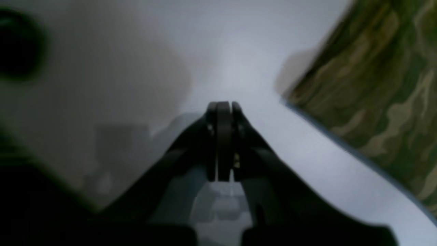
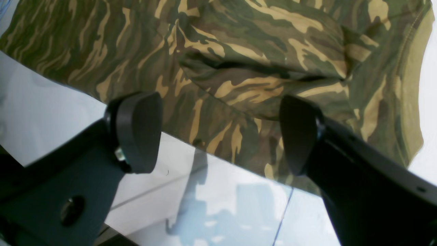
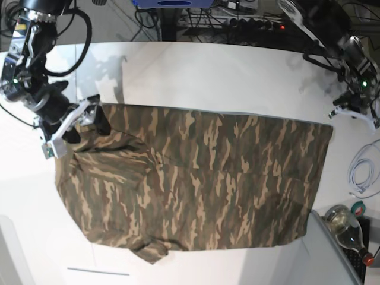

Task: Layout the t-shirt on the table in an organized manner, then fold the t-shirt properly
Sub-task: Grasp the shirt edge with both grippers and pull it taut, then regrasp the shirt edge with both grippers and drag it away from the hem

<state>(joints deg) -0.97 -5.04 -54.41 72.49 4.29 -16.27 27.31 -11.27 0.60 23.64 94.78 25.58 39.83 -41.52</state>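
Overhead, the t-shirt lay spread across the table, mostly flat, with a folded, rumpled sleeve area at the end nearest the right gripper. That gripper hovered over the shirt's edge with its two black pads set wide apart and nothing between them; beyond its fingertips the camouflage cloth bunched into a soft ridge, and below them lay bare white tabletop crossed by a thin seam.

Well apart from it, at the shirt's other end, the left gripper stood pressed fully shut, pads touching, holding nothing. Its blurred wrist view showed white table ahead of the tips and a straight hem of the shirt off to its right, not touching it.
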